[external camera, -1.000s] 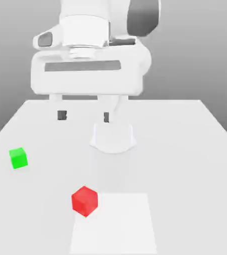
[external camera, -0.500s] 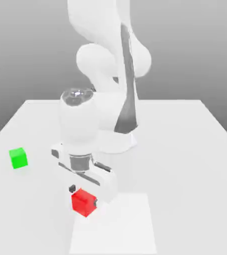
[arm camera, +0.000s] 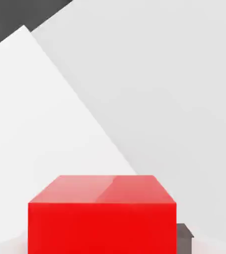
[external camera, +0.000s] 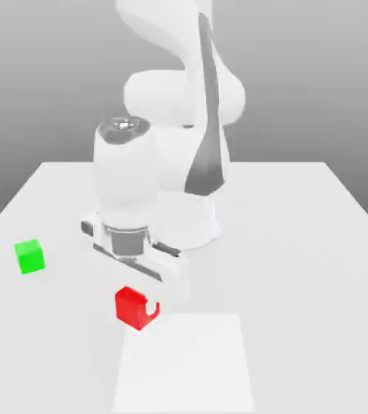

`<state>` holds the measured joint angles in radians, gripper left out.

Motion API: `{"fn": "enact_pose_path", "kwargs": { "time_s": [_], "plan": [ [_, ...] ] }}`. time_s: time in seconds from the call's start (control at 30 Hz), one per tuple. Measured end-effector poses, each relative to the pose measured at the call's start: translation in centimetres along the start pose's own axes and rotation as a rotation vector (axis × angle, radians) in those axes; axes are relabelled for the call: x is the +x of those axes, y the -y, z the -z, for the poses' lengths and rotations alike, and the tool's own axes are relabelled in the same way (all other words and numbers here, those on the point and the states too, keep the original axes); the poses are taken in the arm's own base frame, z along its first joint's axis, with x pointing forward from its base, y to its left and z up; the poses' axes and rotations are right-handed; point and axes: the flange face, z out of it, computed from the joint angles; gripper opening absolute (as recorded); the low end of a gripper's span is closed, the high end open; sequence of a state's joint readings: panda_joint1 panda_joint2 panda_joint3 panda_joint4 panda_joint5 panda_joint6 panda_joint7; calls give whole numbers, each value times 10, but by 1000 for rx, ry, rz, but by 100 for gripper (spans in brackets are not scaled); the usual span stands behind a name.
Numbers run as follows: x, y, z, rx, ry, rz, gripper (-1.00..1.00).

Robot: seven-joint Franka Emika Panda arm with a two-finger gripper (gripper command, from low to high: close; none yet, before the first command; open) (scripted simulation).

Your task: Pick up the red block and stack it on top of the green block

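The red block [external camera: 132, 306] sits between the fingers of my gripper [external camera: 137, 307], which is shut on it and holds it a little above the white table [external camera: 300, 242], toward the front. In the hand view the red block [arm camera: 102, 218] is close up, with one dark fingertip [arm camera: 185, 237] against its side. The green block [external camera: 30, 256] rests on the table well off to the exterior view's left and slightly farther back, apart from the gripper.
The arm's white base [external camera: 193, 226] stands at the middle of the table behind the gripper. A lighter square patch [external camera: 187, 364] marks the table's front, just to the exterior view's right of the red block.
The arm came down from high above the table onto the red block, the fingers shut on it, and the block has since risen slightly off the table.
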<state>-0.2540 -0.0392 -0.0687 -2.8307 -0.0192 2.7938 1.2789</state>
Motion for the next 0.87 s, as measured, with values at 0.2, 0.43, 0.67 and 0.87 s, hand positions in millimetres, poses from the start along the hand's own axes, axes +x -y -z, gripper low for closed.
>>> {"fn": "enact_pose_path", "kwargs": {
  "time_s": [0.2, 0.43, 0.67, 0.87],
  "plan": [
    [105, -55, 15, 0, -7, -477, -100],
    [199, -163, 29, -1, -3, -1060, -100],
    [225, -213, -1, 2, 8, -1292, -100],
    [224, -214, -27, 0, 5, -1294, 100]
  ]
}}
